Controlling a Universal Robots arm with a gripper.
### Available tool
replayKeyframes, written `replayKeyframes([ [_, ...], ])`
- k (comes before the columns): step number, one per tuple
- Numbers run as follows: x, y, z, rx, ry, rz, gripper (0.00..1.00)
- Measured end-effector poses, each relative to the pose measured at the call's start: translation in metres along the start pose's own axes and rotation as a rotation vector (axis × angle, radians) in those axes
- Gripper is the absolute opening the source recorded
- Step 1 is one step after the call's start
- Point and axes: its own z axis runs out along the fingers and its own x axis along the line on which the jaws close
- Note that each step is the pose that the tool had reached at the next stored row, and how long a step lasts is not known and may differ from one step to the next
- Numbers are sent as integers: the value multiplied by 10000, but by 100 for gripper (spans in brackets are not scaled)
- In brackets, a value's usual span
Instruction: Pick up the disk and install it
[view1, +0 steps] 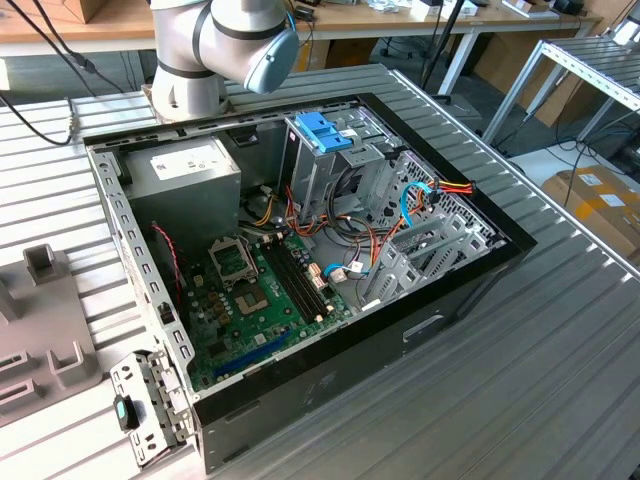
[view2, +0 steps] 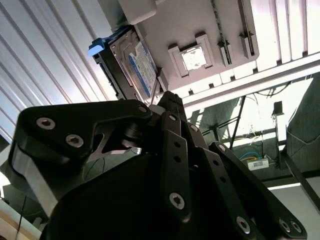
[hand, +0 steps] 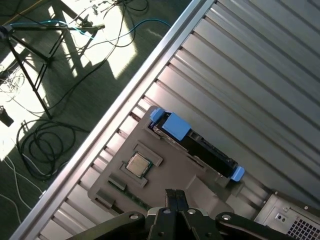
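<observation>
One disk (hand: 202, 145), standing on its edge along a tray (hand: 172, 172) edge that runs roughly square to the table (hand: 260, 65) rim, so it's not in the open case (view1: 350, 365) yet. The gripper (hand: 175, 194) hangs over the tray between the chip and the disk, fingers pinched together on nothing. That puts the disk just ahead of the tips, long axis slanting roughly crosswise to where they point. Count-wise: one gripper, one tray, one chip (hand: 137, 164) near the tray's middle, one case.

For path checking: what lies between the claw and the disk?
In the first wrist view, only bare grey holder plate separates the claw from the disk.
</observation>
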Motion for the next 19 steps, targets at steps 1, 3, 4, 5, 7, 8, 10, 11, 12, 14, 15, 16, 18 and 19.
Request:
replayKeyframes([
  [1, 0, 0, 0, -1, 1, -36, 11],
  [3, 0, 0, 0, -4, 7, -151, 11],
  [4, 0, 0, 0, -5, 8, -189, 11],
  [5, 0, 0, 0, -6, 10, -225, 11],
  [7, 0, 0, 0, -7, 13, -297, 11],
  [8, 0, 0, 0, -8, 15, -342, 11],
  [10, 0, 0, 0, -11, 19, -441, 11],
  [11, 0, 0, 0, -12, 21, -483, 11],
  [12, 0, 0, 0, -13, 23, -523, 11],
  [14, 0, 0, 0, -15, 27, -609, 11],
  [15, 0, 0, 0, -17, 29, -669, 11],
  [16, 0, 0, 0, -18, 33, -737, 11],
  [18, 0, 0, 0, -20, 36, -827, 11],
  [19, 0, 0, 0, -22, 39, -880, 11],
])
